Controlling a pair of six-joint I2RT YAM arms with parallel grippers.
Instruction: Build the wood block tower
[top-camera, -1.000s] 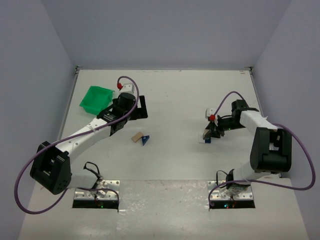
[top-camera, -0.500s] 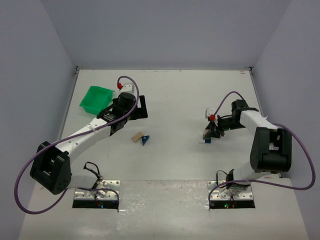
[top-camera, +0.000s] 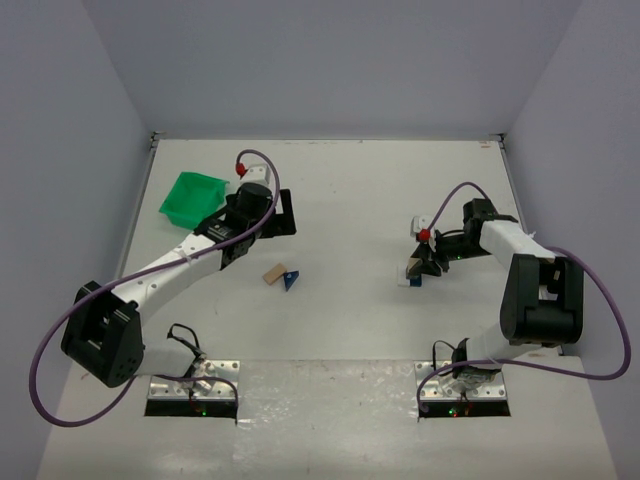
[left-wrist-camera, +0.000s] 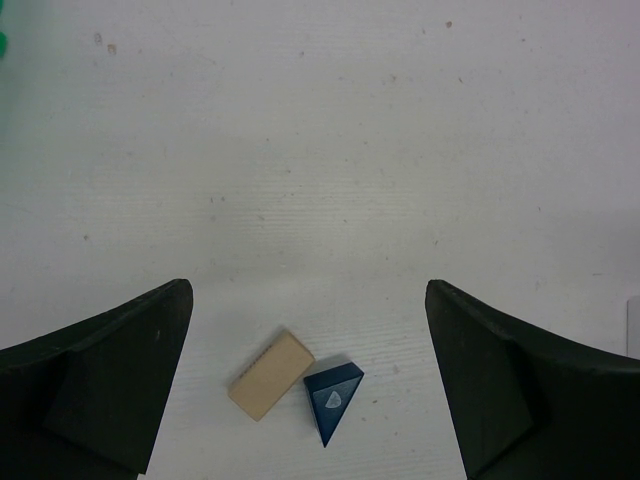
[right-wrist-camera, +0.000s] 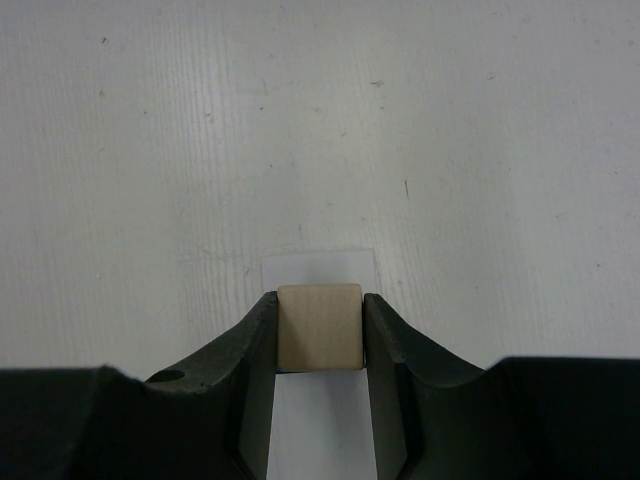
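White tabletop (top-camera: 350, 190), grey walls (top-camera: 300, 60). Right side: tan cube (right-wrist-camera: 319, 326) pinched in right fingers (right-wrist-camera: 255, 350) over a white patch (right-wrist-camera: 318, 268). Left of centre: tan block (left-wrist-camera: 271, 374) and blue wedge (left-wrist-camera: 332, 394) lying loose below wide-spread, empty left fingers (left-wrist-camera: 120, 370). Could tip or land skewed if released crooked.

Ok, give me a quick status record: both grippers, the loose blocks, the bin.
left gripper: open, empty
right gripper: shut on tan cube, above white patch
tan rectangular block: lying flat on table, ungripped
blue wedge: on table beside tan rectangular block
green bin: far left part of table, near left arm
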